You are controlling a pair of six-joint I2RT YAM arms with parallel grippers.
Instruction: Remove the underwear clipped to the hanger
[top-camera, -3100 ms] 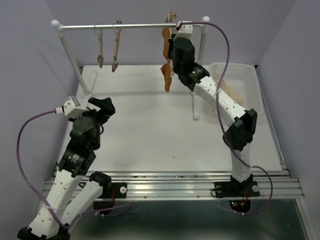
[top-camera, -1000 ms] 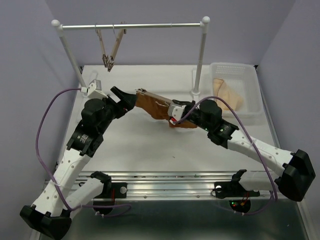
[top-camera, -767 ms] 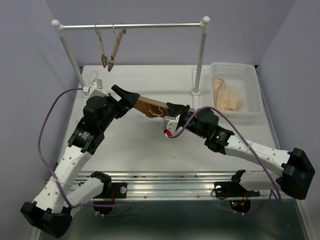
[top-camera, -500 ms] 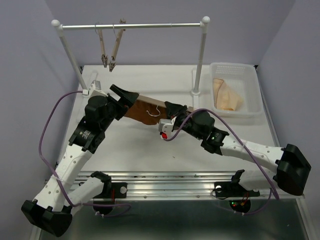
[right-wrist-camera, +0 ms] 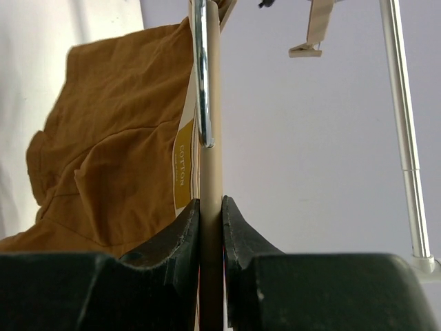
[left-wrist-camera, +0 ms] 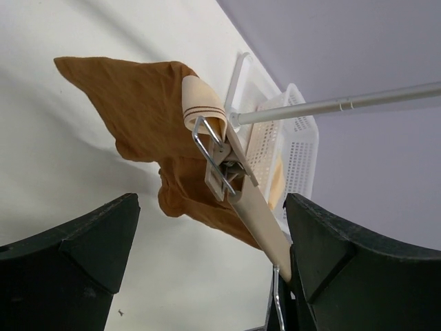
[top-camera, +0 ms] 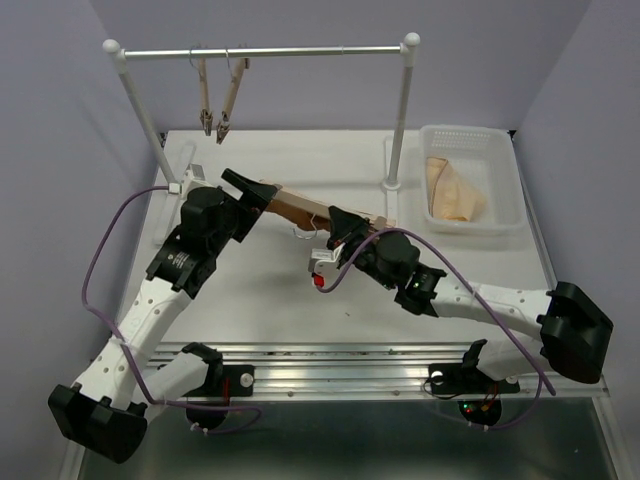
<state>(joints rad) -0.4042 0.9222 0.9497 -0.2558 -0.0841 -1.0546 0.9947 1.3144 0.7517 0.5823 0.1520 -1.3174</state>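
Note:
The hanger [top-camera: 305, 208], a light-wood bar with a wire hook, is held well above the table. My right gripper [top-camera: 338, 222] is shut on the bar [right-wrist-camera: 210, 172] near the hook [right-wrist-camera: 201, 76]. The rust-brown underwear [left-wrist-camera: 141, 114] hangs from the clip [left-wrist-camera: 219, 165] at the bar's end, its waistband folded in the clip. It also shows in the right wrist view [right-wrist-camera: 103, 158]. My left gripper [top-camera: 250, 190] is open at the clipped end. The bar [left-wrist-camera: 260, 217] passes between its jaws, close to the right finger [left-wrist-camera: 344, 262].
Two bare clip hangers [top-camera: 217, 95] hang at the left of the rail [top-camera: 300, 50]. The rail's right post [top-camera: 398, 120] stands behind my right arm. A white basket [top-camera: 465, 128] at the back right holds a pale beige cloth [top-camera: 455, 190].
The hanger with the underwear has come off the rail and down over the table. Over the last second my right gripper carried it left and nearer, and the left gripper closed in on its clipped end.

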